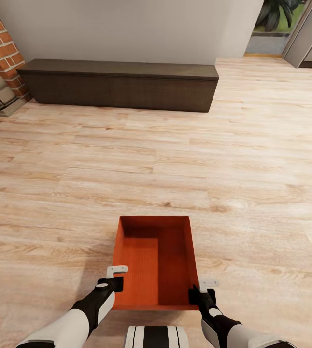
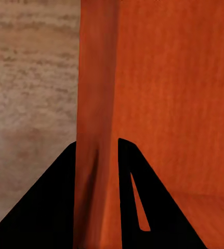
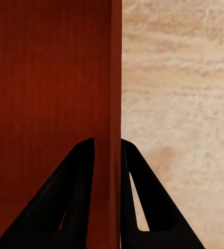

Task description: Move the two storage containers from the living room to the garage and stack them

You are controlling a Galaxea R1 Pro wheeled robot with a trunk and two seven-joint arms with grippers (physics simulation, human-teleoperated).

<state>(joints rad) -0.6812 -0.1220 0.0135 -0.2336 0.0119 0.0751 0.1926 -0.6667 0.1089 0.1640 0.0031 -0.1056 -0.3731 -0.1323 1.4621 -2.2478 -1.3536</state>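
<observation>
Left gripper [image 2: 97, 171] and right gripper [image 3: 108, 171], black-fingered, each pinch a thin side wall of one orange-red rectangular open-topped storage container [image 1: 157, 261], one finger inside, one outside. Both white-and-black arms reach forward, flanking the box near its closest corners over pale wood-plank floor [image 1: 175, 154]. Beyond: long low dark bench [image 1: 120, 84], red brick fireplace [image 1: 1, 53].

Hidden and cut-off parts around the held box

Ahead of the left gripper [image 1: 119, 276], the brick fireplace [image 1: 0, 53] runs off the picture's edge; ahead of the right gripper [image 1: 205, 286], the doorway [image 1: 275, 26] is cut by the top edge. The box [image 1: 157, 263] hides the floor [image 1: 127, 159] beneath it. In the wrist views the box wall [image 2: 96, 129] [image 3: 115, 104] runs past the edges.
</observation>
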